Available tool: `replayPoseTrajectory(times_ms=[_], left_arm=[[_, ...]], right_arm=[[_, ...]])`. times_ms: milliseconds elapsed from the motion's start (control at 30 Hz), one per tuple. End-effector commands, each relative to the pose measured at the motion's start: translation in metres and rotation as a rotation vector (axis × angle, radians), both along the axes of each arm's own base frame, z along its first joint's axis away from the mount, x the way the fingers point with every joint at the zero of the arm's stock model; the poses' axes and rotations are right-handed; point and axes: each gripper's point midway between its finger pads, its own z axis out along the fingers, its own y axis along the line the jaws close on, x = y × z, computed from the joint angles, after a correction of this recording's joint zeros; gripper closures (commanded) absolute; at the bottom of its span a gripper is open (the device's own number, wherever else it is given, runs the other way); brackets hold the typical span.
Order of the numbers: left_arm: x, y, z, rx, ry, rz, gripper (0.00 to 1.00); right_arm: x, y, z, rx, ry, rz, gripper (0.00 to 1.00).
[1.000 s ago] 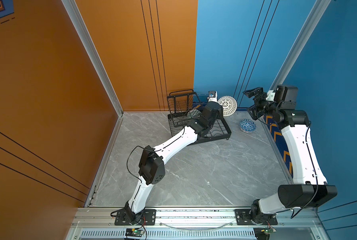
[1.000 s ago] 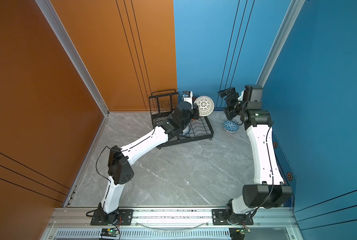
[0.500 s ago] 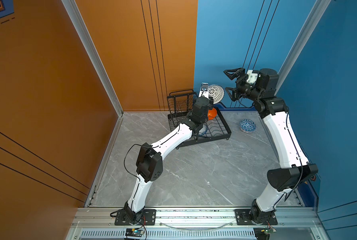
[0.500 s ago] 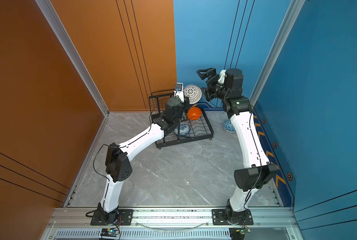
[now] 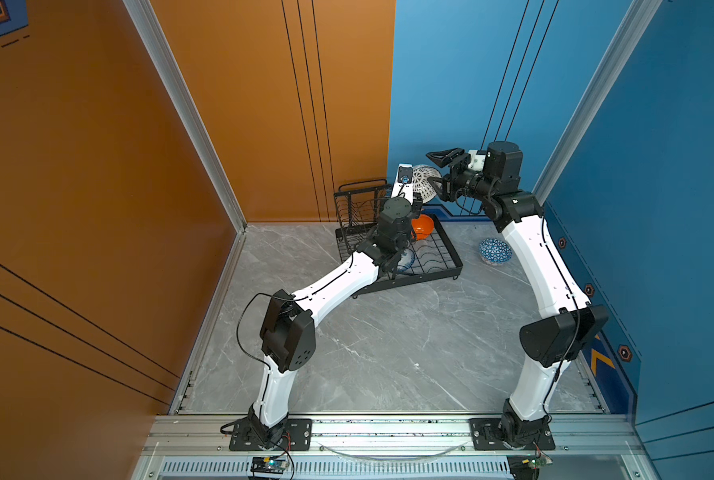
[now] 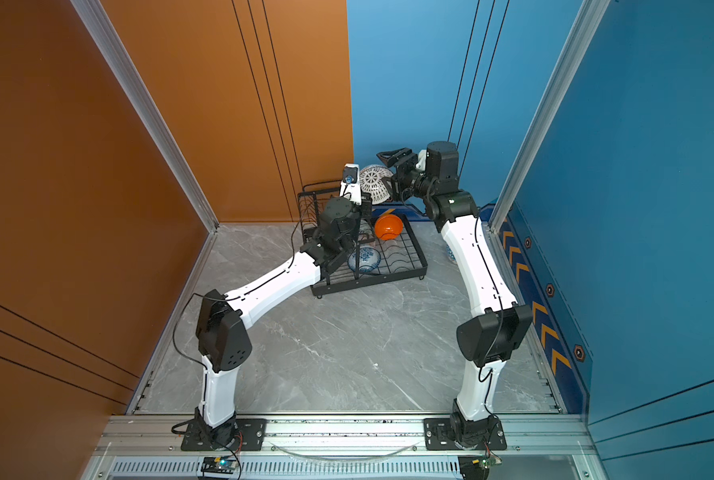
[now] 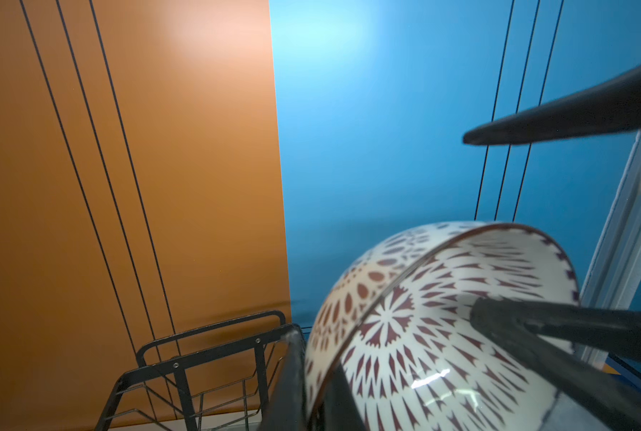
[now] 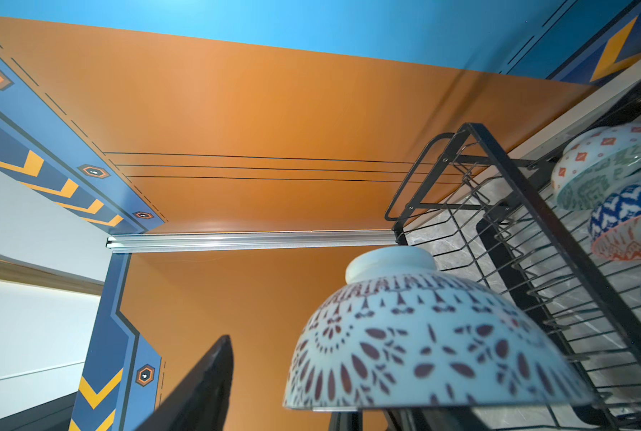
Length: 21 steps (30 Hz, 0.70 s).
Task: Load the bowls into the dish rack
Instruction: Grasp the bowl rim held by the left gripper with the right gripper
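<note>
Left wrist view | left gripper [image 7: 313, 388] pinched tight on white-black bowl [image 7: 423, 336] rim | right gripper [image 7: 471, 224] spread apart, one finger inside bowl, one over it | dish rack [image 7: 214, 332] below left gripper

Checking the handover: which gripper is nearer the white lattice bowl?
Left. The left gripper is shut on the rim of the white lattice bowl, holding it. The right gripper is open, its jaws straddling the bowl's opposite side, not gripping.
</note>
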Motion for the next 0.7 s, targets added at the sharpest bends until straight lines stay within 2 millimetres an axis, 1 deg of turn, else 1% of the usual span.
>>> replayPoseTrajectory(times_ms=[0,100,200,267,367,433,567,600,633,667], left_arm=[[-0.022,0.012,0.046,-0.069,-0.096,0.011,1.0],[-0.022,0.01,0.045,-0.054,-0.097,0.018,1.0],[-0.02,0.012,0.046,-0.043,-0.1,0.034,1.0],[-0.019,0.015,0.046,-0.042,-0.1,0.045,1.0],[-0.015,0.018,0.045,-0.038,-0.099,0.056,1.0],[-0.012,0.021,0.043,-0.037,-0.095,0.067,1.0],[-0.008,0.026,0.041,-0.04,-0.089,0.079,1.0],[-0.007,0.027,0.04,-0.041,-0.089,0.081,0.97],[-0.006,0.029,0.041,-0.043,-0.09,0.081,0.91],[-0.006,0.029,0.041,-0.044,-0.089,0.083,0.86]], right_arm=[[0.011,0.006,0.017,0.046,-0.057,0.004,0.42],[0.017,0.012,0.015,0.063,-0.046,0.015,0.53],[0.023,0.014,0.012,0.078,-0.032,0.016,0.68],[0.026,0.014,0.01,0.081,-0.029,0.013,0.81],[0.031,0.014,0.007,0.083,-0.022,0.009,0.96],[0.032,0.015,0.007,0.084,-0.024,0.012,1.0],[0.035,0.016,0.008,0.083,-0.033,0.015,1.0],[0.035,0.015,0.009,0.083,-0.035,0.015,1.0],[0.034,0.015,0.011,0.083,-0.04,0.014,1.0],[0.044,0.017,-0.004,0.077,-0.018,0.013,1.0]])
